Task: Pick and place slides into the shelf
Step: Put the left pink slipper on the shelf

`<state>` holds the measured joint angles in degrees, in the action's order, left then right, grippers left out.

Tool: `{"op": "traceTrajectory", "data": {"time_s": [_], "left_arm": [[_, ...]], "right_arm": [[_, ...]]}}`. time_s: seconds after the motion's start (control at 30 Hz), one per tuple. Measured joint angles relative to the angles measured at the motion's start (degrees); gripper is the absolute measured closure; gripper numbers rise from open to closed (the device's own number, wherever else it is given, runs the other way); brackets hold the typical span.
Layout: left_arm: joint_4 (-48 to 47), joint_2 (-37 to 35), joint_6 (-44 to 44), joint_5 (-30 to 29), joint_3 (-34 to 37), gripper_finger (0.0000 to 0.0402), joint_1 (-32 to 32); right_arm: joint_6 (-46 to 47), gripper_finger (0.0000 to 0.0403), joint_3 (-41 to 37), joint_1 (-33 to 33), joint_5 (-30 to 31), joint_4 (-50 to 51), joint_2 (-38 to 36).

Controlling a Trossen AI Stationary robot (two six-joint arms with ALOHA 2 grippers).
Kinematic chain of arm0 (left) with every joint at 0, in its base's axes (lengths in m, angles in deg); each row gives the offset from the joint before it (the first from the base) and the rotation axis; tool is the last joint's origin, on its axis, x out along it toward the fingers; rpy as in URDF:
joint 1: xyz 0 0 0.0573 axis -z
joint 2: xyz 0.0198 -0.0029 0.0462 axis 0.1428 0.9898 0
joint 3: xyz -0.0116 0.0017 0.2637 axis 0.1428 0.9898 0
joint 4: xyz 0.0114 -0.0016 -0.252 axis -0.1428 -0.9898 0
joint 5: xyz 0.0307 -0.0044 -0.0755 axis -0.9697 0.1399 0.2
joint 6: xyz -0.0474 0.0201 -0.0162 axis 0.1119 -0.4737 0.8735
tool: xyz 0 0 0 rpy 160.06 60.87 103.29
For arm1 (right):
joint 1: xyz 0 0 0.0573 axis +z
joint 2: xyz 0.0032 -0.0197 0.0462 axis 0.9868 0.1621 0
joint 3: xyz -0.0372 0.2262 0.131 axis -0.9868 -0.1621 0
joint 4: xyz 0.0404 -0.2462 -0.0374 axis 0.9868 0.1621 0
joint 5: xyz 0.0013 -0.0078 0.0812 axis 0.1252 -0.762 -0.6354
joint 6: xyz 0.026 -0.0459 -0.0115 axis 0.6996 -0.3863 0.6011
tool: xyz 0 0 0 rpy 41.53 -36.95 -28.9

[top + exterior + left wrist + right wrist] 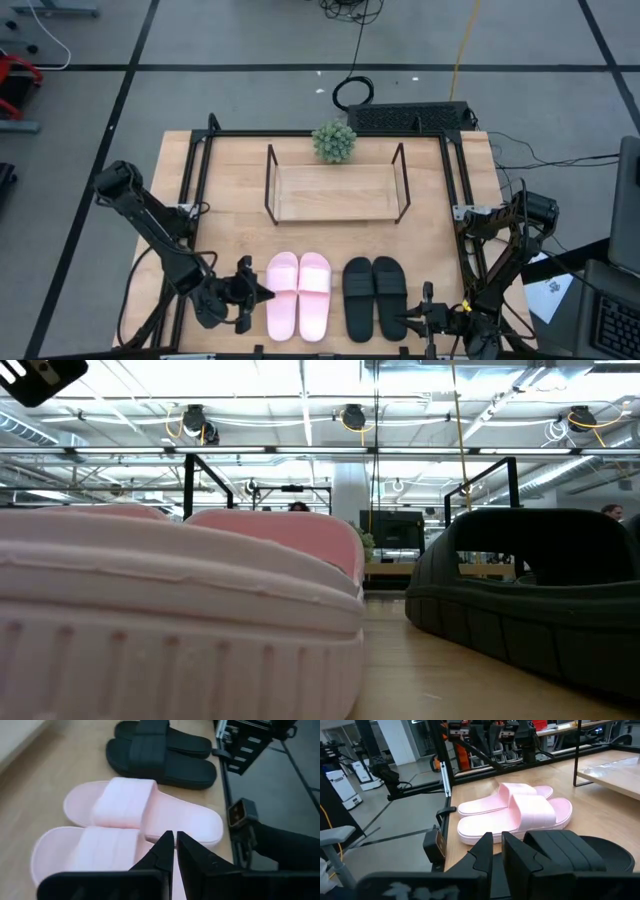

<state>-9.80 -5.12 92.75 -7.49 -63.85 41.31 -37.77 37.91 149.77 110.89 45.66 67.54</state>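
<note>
The pale pink pair of slides (298,295) and the black pair (375,297) lie soles down, side by side, near the table's front edge. The shelf (335,192) stands behind them in mid-table, its board bare. My left gripper (264,292) is shut just off the left pink slide's outer side; in its wrist view the fingertips (175,845) hang over the pink pair (130,820). My right gripper (413,320) is shut by the right black slide's heel end, and that slide's strap (565,850) shows beside its fingers.
A small green plant (333,141) sits on the table behind the shelf, with a black box (410,117) at the far edge. Dark metal frame bars (195,190) run along the table's left, right and far sides. Bare wood lies between the shelf and the slides.
</note>
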Motion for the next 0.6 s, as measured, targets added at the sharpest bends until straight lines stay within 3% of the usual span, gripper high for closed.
{"op": "traceTrajectory", "data": {"time_s": [0.23,0.6], "left_arm": [[0.1,0.0,2.8,2.1,0.0,0.0363,-0.2],[1.6,7.2,4.1,2.9,0.0,0.0268,-1.8]], "right_arm": [[-0.2,0.0373,0.0,0.0,0.0,0.0,0.0],[-0.2,0.0373,0.0,0.0,0.0,0.0,0.0]]}}
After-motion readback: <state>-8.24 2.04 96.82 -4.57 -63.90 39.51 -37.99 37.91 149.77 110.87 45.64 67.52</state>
